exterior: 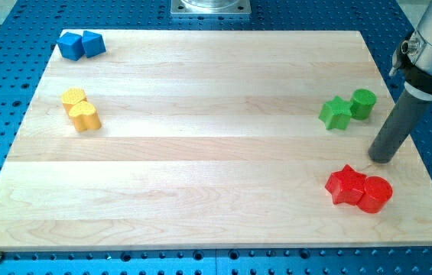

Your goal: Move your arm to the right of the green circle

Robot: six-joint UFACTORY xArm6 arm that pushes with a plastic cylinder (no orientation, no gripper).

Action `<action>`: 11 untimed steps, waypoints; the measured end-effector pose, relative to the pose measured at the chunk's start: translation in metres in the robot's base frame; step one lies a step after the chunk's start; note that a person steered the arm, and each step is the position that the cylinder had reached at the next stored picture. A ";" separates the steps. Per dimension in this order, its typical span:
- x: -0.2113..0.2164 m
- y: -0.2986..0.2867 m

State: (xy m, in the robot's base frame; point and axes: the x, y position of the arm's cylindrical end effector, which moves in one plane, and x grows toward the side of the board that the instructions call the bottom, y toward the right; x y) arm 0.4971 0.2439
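Observation:
The green circle is a short green cylinder standing near the right edge of the wooden board, touching a green star on its left. My tip rests on the board below and slightly right of the green circle, about a block's width away from it. The tip is also just above the red blocks. The dark rod rises up and to the right from the tip toward the arm at the view's top right.
A red star and red cylinder touch near the bottom right. Two yellow blocks sit at the left. Two blue blocks sit at the top left corner. A blue perforated table surrounds the board.

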 end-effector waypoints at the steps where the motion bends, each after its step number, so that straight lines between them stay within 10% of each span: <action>1: 0.000 0.000; 7: -0.061 0.101; 9: -0.136 0.077; 11: -0.091 0.024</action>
